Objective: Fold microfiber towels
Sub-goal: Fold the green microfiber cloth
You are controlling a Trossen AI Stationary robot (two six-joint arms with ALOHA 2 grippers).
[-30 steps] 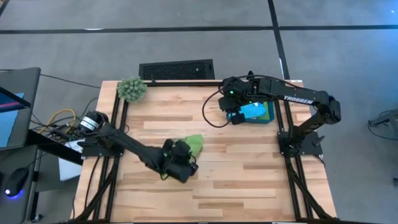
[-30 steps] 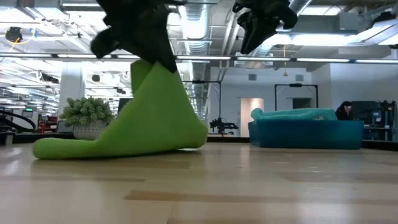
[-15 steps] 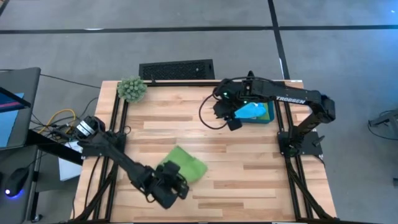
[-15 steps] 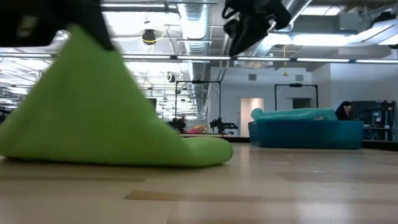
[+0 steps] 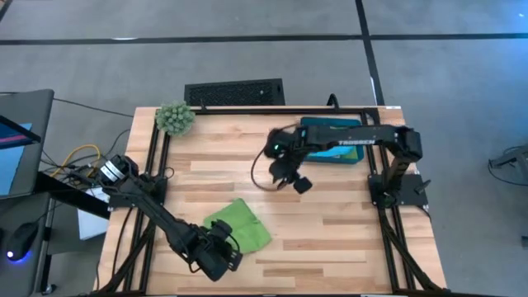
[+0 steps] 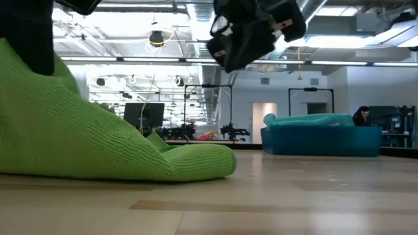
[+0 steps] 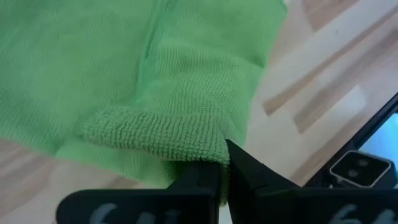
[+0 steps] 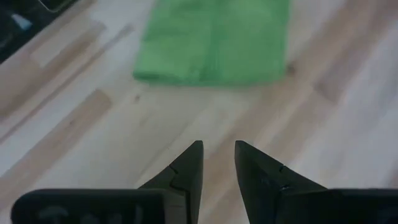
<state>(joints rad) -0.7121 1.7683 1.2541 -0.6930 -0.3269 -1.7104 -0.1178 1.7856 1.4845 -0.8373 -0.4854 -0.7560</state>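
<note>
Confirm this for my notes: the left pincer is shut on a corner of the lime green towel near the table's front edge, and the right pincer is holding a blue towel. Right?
Not quite. The right pincer holds nothing: the right wrist view shows its fingers apart over bare wood. The rest stands: the left pincer is shut on a corner of the lime green towel near the table's front edge.

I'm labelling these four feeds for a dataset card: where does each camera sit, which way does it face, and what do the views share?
High view: overhead, looking straight down on the wooden table, both dark arms and the lime green microfiber towel.
Low view: at tabletop height, looking level across into the room; the right gripper hangs above.
Left wrist view: on the left arm, facing the towel pinched in the left gripper.
Right wrist view: on the right arm, facing down past its parted jaws.
All four show the green towel.
</note>
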